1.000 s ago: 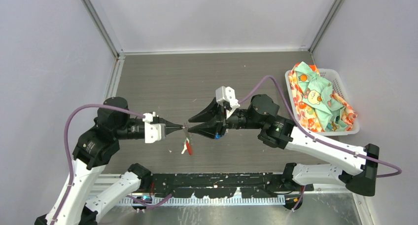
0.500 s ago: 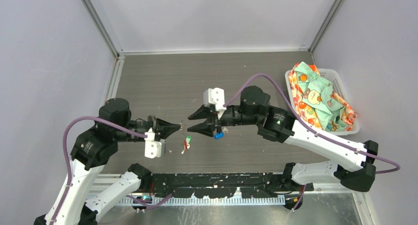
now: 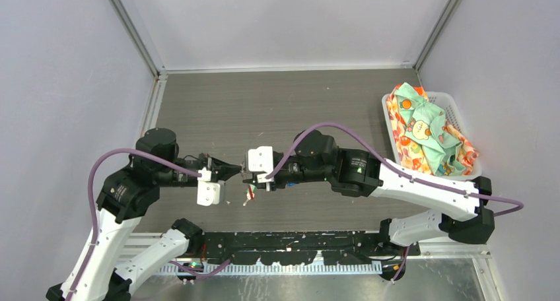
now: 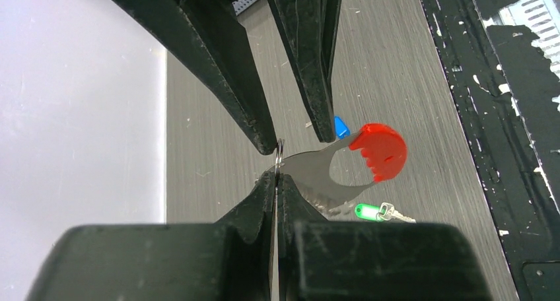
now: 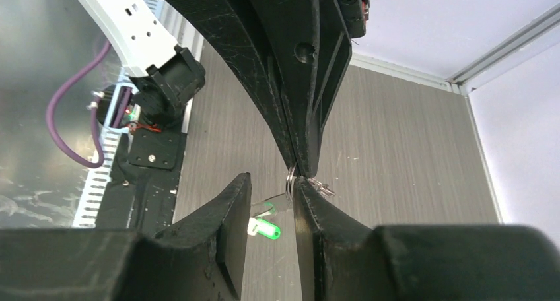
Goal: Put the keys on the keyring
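Tools meeting tip to tip above the near middle of the grey tabletop, seen from above and from both wrists.

At far left, the left arm reaches in towards the centre. Its left tool is closed, the two fingers pressed together on the thin metal ring of the keyring. The keyring is lifted off the tabletop. From the pinched ring a flat silvery piece curves away to the right and ends in a red plastic part.

A green key shows just below the silvery piece. Whether it hangs from the keyring or lies on the tabletop cannot be told.

Right of the ring, the right tool faces the left tool with its jaws apart. One fingertip stands against the ring, just above the left tool's tips. The other is set off to the side, and nothing is gripped between them. A blue key shows only its head, beside that outer fingertip and just next to the red part. What carries it is hidden.

The right arm stretches across the near part of the tabletop from its base at lower right.

At far right, well apart from the tools, a white basket stands against the wall. It holds a crumpled cloth printed in orange and pale green.
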`<state>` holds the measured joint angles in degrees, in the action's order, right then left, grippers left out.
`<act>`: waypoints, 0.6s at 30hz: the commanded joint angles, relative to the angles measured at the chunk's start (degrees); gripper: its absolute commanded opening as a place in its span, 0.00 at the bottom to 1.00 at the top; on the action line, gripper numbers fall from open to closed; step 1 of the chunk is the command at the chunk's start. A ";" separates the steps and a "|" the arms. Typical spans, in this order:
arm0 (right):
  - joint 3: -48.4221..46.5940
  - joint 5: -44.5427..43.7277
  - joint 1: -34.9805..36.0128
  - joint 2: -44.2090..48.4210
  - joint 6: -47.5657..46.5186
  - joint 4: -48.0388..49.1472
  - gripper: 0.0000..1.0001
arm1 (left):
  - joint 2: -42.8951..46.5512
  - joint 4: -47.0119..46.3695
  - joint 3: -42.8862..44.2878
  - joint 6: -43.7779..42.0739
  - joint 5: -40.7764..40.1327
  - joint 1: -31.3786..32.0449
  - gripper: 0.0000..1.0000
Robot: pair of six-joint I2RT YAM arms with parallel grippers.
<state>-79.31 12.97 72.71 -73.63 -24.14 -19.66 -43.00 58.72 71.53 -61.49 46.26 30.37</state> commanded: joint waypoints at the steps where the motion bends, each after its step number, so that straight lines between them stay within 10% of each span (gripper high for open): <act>1: -3.62 -6.17 1.51 -0.55 -4.82 -1.64 0.34 | 0.33 -0.19 2.32 0.98 0.22 0.13 0.00; 18: -6.23 -8.69 2.00 -2.32 -5.57 -3.12 0.02 | 0.31 0.26 3.25 3.65 2.67 0.12 0.01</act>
<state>-83.11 6.04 74.59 -76.03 -29.36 -24.16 -42.89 59.29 72.23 -59.11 46.22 30.37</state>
